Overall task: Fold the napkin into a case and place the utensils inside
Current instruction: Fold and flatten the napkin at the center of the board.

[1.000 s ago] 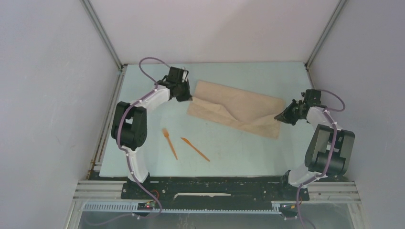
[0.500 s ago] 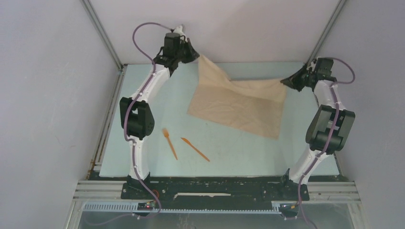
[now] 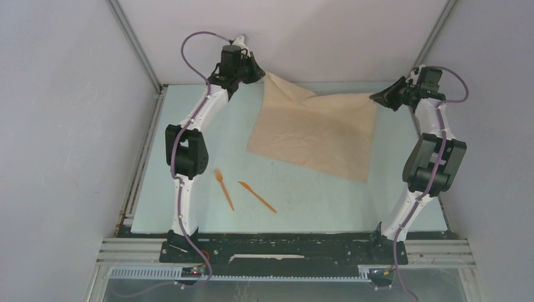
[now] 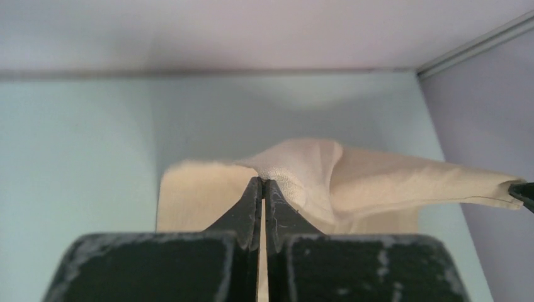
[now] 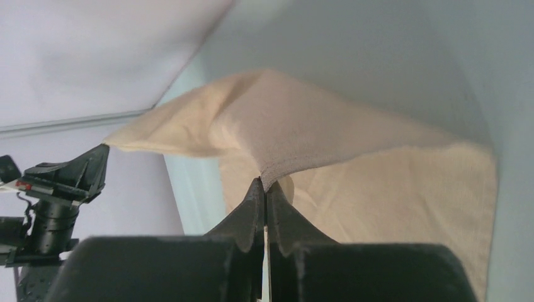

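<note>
The beige napkin (image 3: 318, 129) is spread open over the far half of the table, its two far corners lifted. My left gripper (image 3: 263, 73) is shut on the far left corner, seen pinched between the jaws in the left wrist view on the napkin (image 4: 327, 176). My right gripper (image 3: 374, 97) is shut on the far right corner; the right wrist view shows the cloth (image 5: 352, 163) stretched towards the other arm. The utensils, an orange fork (image 3: 223, 189) and an orange knife (image 3: 257, 196), lie near the front left, apart from the napkin. No case shows.
The table (image 3: 315, 207) is pale blue-green, enclosed by white walls at the back and both sides. Both arms reach far towards the back wall (image 3: 327, 38). A black rail (image 3: 277, 248) runs along the near edge.
Both grippers have lifted the napkin's near fold and carried it to the back, opening the folded cloth into a wide sheet. In the last half second the edge between them was pulled tauter.
</note>
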`<state>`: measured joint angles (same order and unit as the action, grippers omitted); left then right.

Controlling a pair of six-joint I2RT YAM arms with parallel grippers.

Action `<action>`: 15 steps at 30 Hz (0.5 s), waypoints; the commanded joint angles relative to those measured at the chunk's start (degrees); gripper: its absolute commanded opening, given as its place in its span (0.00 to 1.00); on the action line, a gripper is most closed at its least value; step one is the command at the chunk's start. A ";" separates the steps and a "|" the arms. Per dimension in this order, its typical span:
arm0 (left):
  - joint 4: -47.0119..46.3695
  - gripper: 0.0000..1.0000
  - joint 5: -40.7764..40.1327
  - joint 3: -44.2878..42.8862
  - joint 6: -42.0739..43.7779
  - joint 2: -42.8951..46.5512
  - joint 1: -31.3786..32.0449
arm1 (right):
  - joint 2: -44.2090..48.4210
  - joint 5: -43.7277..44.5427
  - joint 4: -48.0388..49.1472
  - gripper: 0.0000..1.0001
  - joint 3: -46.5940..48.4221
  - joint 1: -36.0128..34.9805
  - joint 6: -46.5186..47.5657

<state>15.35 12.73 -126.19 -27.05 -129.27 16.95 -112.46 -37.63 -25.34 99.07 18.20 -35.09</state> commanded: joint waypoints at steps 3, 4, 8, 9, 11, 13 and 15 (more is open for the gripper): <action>5.19 0.00 -0.45 16.28 -2.46 9.30 -0.45 | 9.50 -0.25 -2.90 0.00 -15.83 -0.81 2.06; 6.24 0.00 -1.21 19.05 -2.48 10.99 -0.44 | 10.43 0.35 -3.47 0.00 -17.59 -0.82 2.63; 9.69 0.00 -2.94 30.18 -1.05 16.43 -0.51 | 15.53 1.98 -6.16 0.00 -26.37 -0.89 5.53; 10.03 0.00 -3.39 32.58 -0.27 17.59 -0.51 | 16.54 2.90 -7.24 0.00 -27.83 -0.73 6.64; 10.51 0.00 -4.34 37.20 1.06 19.36 -0.49 | 18.35 5.20 -8.53 0.00 -30.92 -0.18 9.03; 10.74 0.00 -3.72 40.59 1.90 20.01 -0.42 | 19.58 6.30 -8.35 0.00 -34.82 0.83 10.35; 10.79 0.00 -3.65 42.97 2.37 20.34 -0.40 | 20.11 5.44 -7.15 0.00 -38.37 1.73 10.97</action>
<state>25.89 10.02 -86.65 -27.35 -113.65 16.84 -95.48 -33.85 -32.40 65.49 18.04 -28.47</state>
